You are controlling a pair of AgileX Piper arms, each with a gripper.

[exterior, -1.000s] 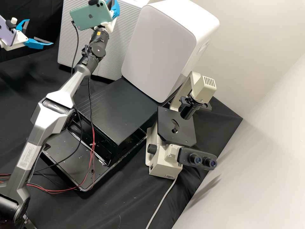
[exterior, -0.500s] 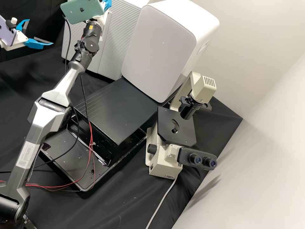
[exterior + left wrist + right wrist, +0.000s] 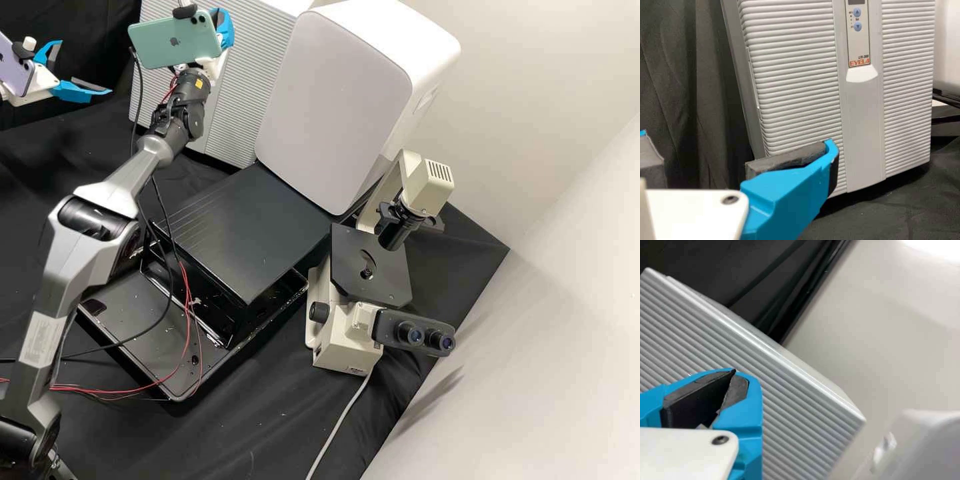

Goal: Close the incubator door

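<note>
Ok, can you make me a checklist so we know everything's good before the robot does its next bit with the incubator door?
1. Incubator door fully shut: cannot tell. It looks about closed, but the seal is hidden.
2. Right gripper empty, fingertips together for pushing: ok.
3. Right gripper touching the door: cannot tell. It's in front of the ribbed face, but contact isn't clear.
4. Left gripper away from the door: ok. It's open, empty and off to the side.
5. Microscope away from both grippers: ok. It stands on the far side of the black stand.
</note>
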